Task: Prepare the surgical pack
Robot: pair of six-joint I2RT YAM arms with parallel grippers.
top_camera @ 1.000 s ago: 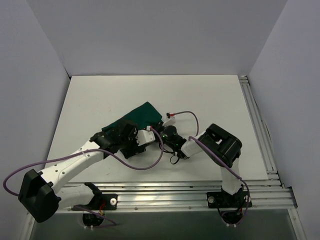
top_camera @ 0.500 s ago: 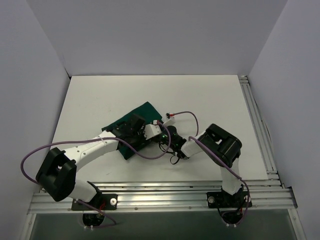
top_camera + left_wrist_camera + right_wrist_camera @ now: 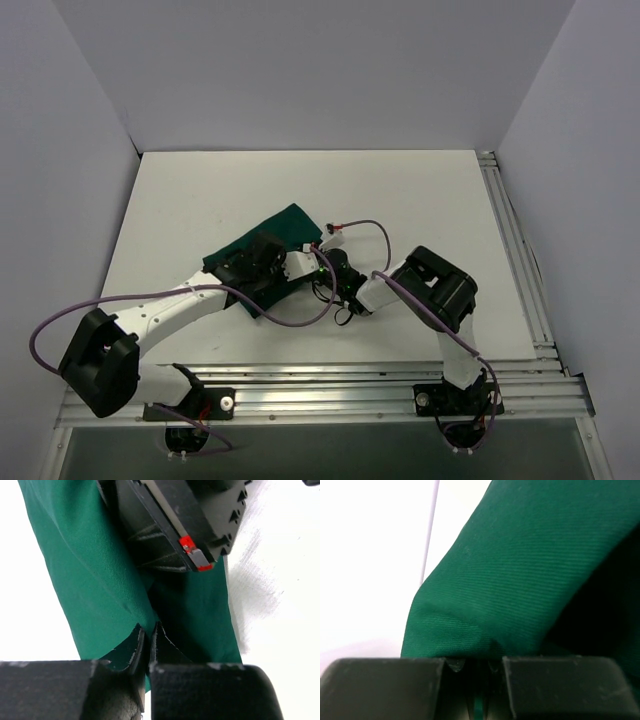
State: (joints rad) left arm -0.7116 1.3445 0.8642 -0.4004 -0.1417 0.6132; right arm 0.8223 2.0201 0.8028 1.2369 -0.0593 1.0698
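L end effector (image 3: pixel 148 640) now clamped on drape (image 3: pixel 85 580) edge (R end effector (image 3: pixel 472 667) too).

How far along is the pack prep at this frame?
Done: the green drape lies folded into a compact bundle; nothing else of the pack shows outside it. In hand: left gripper and right gripper both pinch its folds. Left: probably finishing the wrap and releasing.

Far table (image 3: pixel 300 180) lies open; left arm (image 3: pixel 170 300), right arm (image 3: pixel 440 290) and purple cable (image 3: pixel 365 222) crowd the green drape (image 3: pixel 285 225).
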